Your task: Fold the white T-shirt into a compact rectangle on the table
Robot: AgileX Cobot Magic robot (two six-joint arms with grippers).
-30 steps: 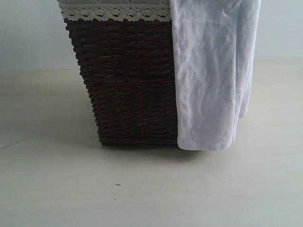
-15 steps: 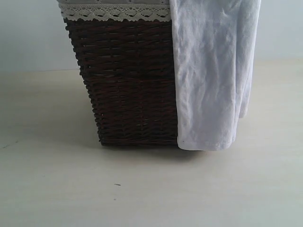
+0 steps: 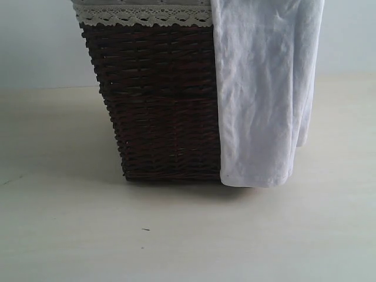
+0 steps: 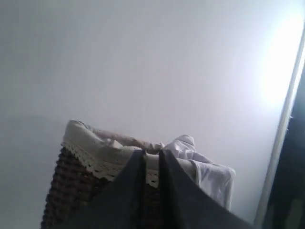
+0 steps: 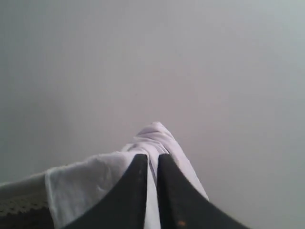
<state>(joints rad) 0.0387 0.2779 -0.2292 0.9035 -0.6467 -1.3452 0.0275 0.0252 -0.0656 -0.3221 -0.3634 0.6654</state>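
Observation:
The white T-shirt [image 3: 264, 100] hangs over the right side of a dark wicker basket [image 3: 164, 106] that stands on the table [image 3: 176, 235]; its lower hem nearly reaches the tabletop. Neither gripper shows in the exterior view. In the left wrist view my left gripper [image 4: 152, 151] is short of the basket's rim, jaws a narrow slit apart and empty, with the T-shirt [image 4: 209, 171] bunched on the far corner. My right gripper [image 5: 152, 155] points at the T-shirt [image 5: 90, 181] draped on the rim, jaws slightly apart, nothing between them.
The basket has a lace-trimmed cream liner [image 3: 144, 14] folded over its rim, which also shows as the liner [image 4: 95, 148] in the left wrist view. A pale wall [image 3: 41, 41] rises behind the table. Bare tabletop lies in front of and beside the basket.

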